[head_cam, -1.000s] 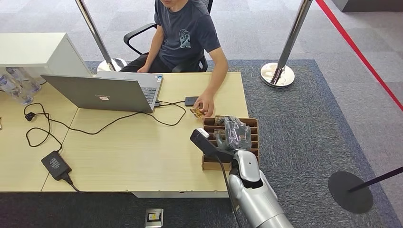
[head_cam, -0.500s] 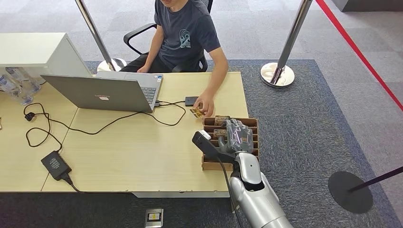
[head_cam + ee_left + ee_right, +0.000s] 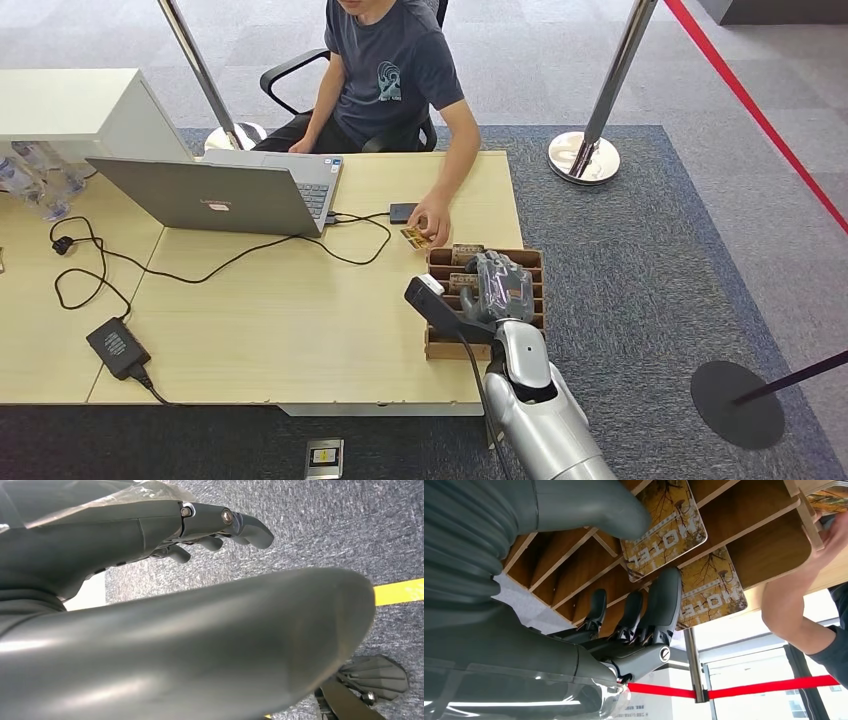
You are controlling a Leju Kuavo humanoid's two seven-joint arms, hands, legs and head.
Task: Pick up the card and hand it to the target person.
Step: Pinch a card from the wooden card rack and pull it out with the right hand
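While the right hand (image 3: 497, 287) is lowered over the slotted wooden card box (image 3: 535, 258), its fingers (image 3: 663, 605) are seen spread apart with nothing yet pinched between them and the thumb (image 3: 589, 502). Two cards are stood in the slots just under the hand: the nearer card (image 3: 664, 520) is framed between thumb and fingers, evidently so it can be nipped by its upper edge, and a second card (image 3: 711, 587) is lodged one slot further on, beyond the fingertips. The cards are kept upright by the dividers, which leaves an edge free for gripping. Beyond the box, away from the hand, a third card (image 3: 415, 238) is held on the table (image 3: 280, 320) by the seated person's hand (image 3: 432, 220). The left hand (image 3: 210, 527) is hung low over carpet, fingers loosely apart, nothing carried.
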